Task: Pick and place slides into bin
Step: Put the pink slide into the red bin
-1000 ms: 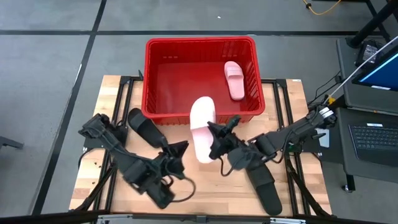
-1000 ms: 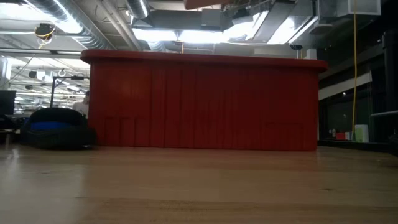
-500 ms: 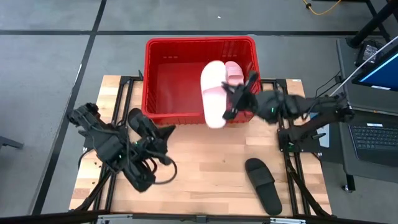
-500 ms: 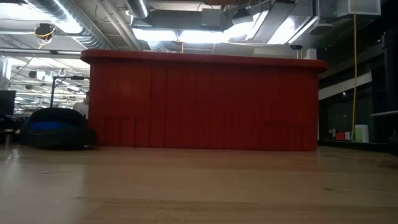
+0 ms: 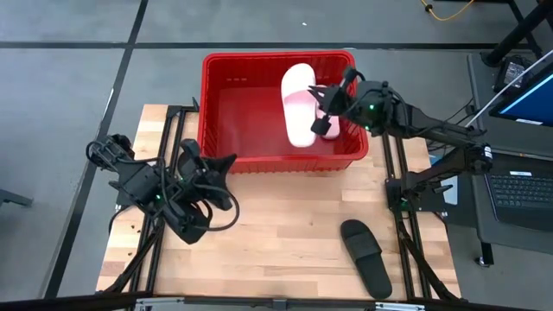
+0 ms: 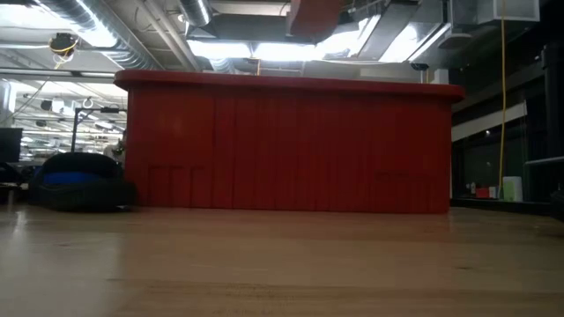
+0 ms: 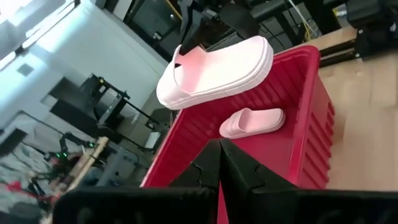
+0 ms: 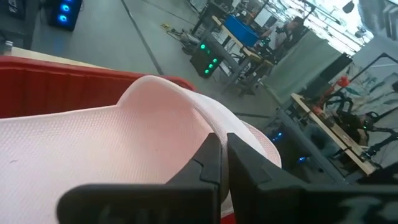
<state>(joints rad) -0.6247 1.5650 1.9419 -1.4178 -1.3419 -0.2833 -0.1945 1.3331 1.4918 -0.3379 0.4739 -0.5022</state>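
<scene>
Right gripper (image 5: pixel 327 111), clamped on a pink slide (image 5: pixel 298 104) above the bin (image 5: pixel 216 151) (one pink slide (image 7: pixel 252 122) already inside), risks dropping it onto that sandal if released off-centre.

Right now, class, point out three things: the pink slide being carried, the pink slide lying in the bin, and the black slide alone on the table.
carried pink slide (image 5: pixel 298 112), high view, sole
pink slide in bin (image 7: pixel 252 121), left wrist view, strap
black slide (image 5: pixel 366 257), high view, footbed

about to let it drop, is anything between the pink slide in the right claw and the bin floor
Partly, the other pink slide. The right claw holds the pink slide above the bin; the red floor beneath it looks only partly bare. The other pink slide lies partly beneath the carried one, toward the right wall.
</scene>
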